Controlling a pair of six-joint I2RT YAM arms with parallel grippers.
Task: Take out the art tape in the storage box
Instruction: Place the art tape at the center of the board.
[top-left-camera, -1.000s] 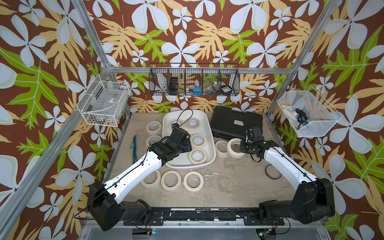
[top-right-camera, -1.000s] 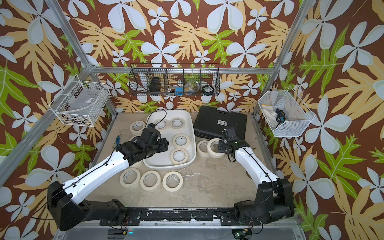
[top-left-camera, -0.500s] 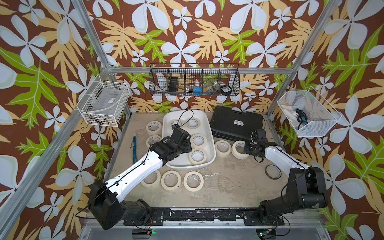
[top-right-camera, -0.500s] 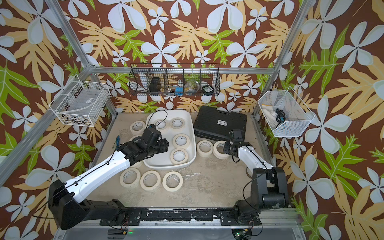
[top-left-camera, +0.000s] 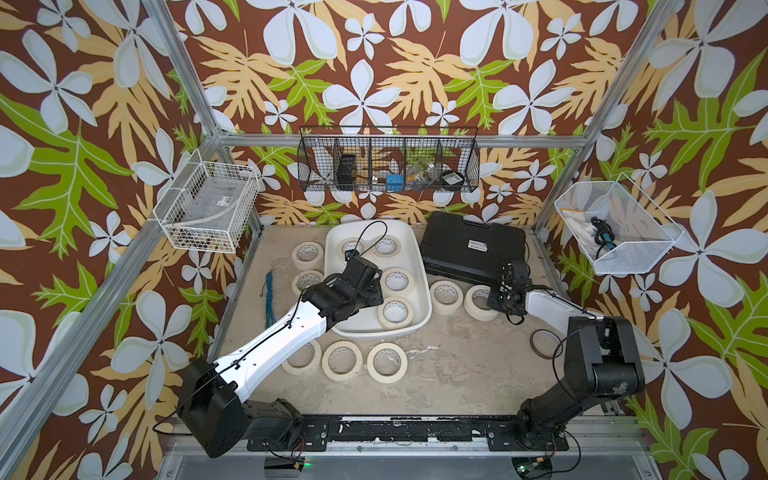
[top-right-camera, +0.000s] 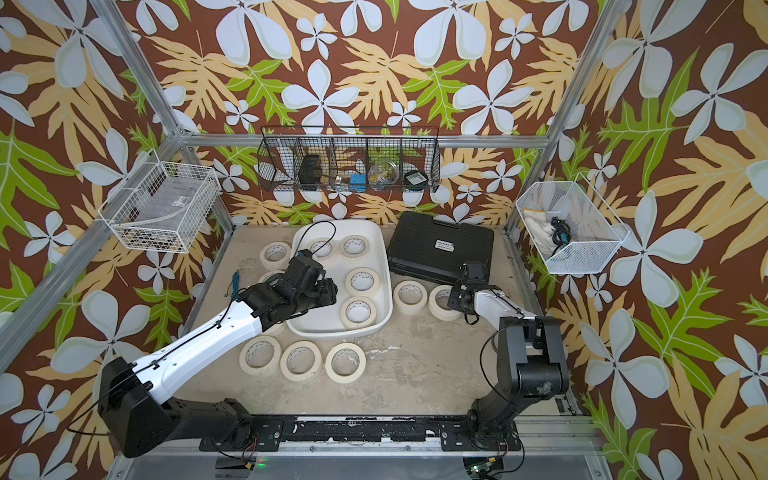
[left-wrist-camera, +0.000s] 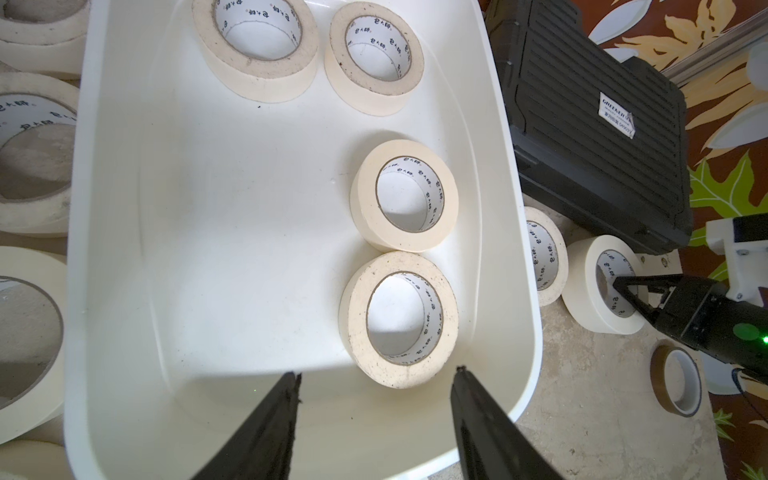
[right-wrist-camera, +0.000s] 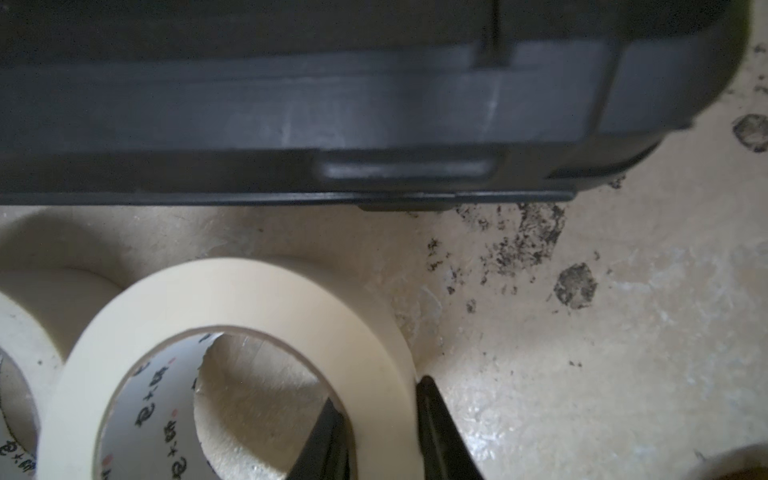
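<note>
The left gripper (left-wrist-camera: 377, 374) hangs over the near end of the large shallow white plastic storage box (left-wrist-camera: 232, 249). Its black fingers (left-wrist-camera: 270, 415) are spread apart with nothing between them.

Just ahead lies the nearest cream masking-tape roll (left-wrist-camera: 354, 320), flat on the box floor with its hole upward. It sits off toward the box wall on the right arm's side, not centred between the fingers. Just beyond it along that wall is a second roll (left-wrist-camera: 362, 199), and a far pair of rolls (left-wrist-camera: 253, 83) rests at the box's far end. That makes four rolls in the box, with the others on the beige tabletop (top-left-camera: 436, 361) around it.

The left arm looks the nearer one. It would likely need to shift toward that wall and descend so that one finger enters the core.

Past the wall, the right gripper (right-wrist-camera: 376, 390) is closed on the wall of a cream roll outside the box (right-wrist-camera: 232, 291), one finger inside the core and one outside. This roll lies just beside the black ribbed hard case (top-left-camera: 457, 237).

Only the wrist views show these finger positions. In both top views the left fingers hide beneath the arm's own wrist, though those views give the whole layout.
</note>
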